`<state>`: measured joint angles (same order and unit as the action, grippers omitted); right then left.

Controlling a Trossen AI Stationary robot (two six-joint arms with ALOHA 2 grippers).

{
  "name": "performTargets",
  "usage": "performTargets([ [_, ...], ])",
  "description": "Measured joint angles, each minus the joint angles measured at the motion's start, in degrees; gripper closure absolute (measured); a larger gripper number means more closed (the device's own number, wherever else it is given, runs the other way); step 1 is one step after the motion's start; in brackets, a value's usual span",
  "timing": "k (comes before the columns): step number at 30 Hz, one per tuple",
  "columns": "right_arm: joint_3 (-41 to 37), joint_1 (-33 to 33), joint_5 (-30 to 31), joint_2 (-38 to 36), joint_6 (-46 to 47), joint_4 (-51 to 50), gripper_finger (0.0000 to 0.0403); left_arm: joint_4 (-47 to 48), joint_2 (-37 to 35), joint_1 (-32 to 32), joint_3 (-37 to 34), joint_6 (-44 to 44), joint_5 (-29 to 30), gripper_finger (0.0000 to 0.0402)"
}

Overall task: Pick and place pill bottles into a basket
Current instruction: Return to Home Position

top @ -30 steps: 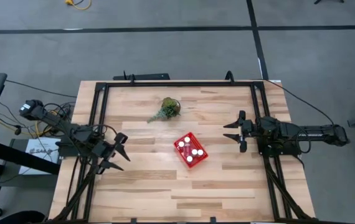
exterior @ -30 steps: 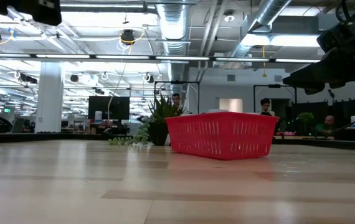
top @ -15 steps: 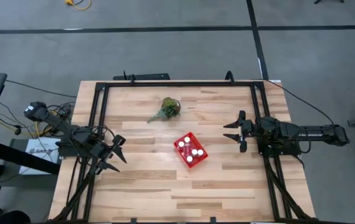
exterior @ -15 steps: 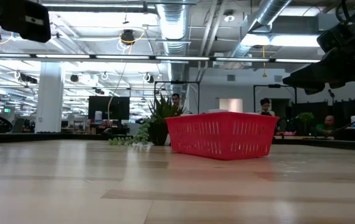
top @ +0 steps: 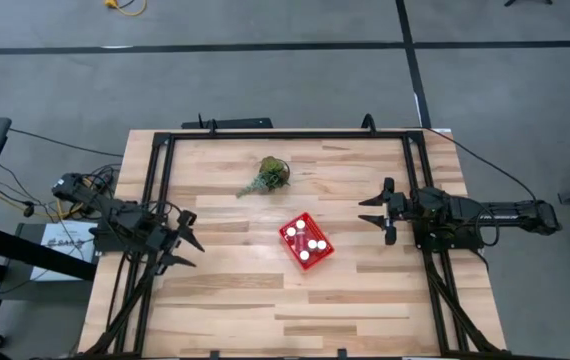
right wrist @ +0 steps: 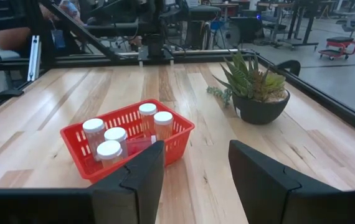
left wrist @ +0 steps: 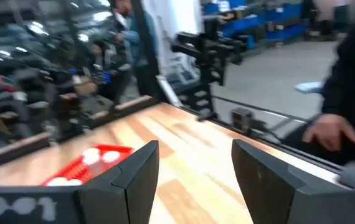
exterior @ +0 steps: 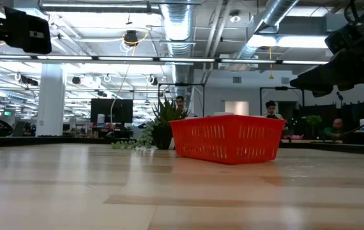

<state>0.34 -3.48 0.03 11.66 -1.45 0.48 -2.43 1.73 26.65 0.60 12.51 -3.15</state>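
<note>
The red basket [top: 306,241] stands on the table's middle; it also shows in the low view [exterior: 227,137] and both wrist views [right wrist: 127,142] [left wrist: 87,167]. Several white-capped pill bottles [right wrist: 115,134] stand upright inside it, seen as white caps in the high view [top: 305,240]. My left gripper [top: 191,240] is open and empty near the table's left edge, pointing toward the basket [left wrist: 196,158]. My right gripper [top: 365,212] is open and empty to the basket's right [right wrist: 196,155].
A green plant in a dark pot [top: 268,175] stands on the table beyond the basket [right wrist: 255,93]. A black frame [top: 285,133] runs around the table. A person's hand [left wrist: 327,130] shows beyond the table's edge. People stand in the room behind.
My left gripper has drawn back a little toward the table's left edge and gone lower, still open. My right gripper, the basket and the bottles have kept still.
</note>
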Motion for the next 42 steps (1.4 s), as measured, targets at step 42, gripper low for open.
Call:
performTargets([
  [42, 0.0, 0.0, 0.0, 0.0, 0.0, 0.0, 0.0230, 2.0, -0.2, -22.1, 0.4, -11.2, 4.3, 0.0210],
])
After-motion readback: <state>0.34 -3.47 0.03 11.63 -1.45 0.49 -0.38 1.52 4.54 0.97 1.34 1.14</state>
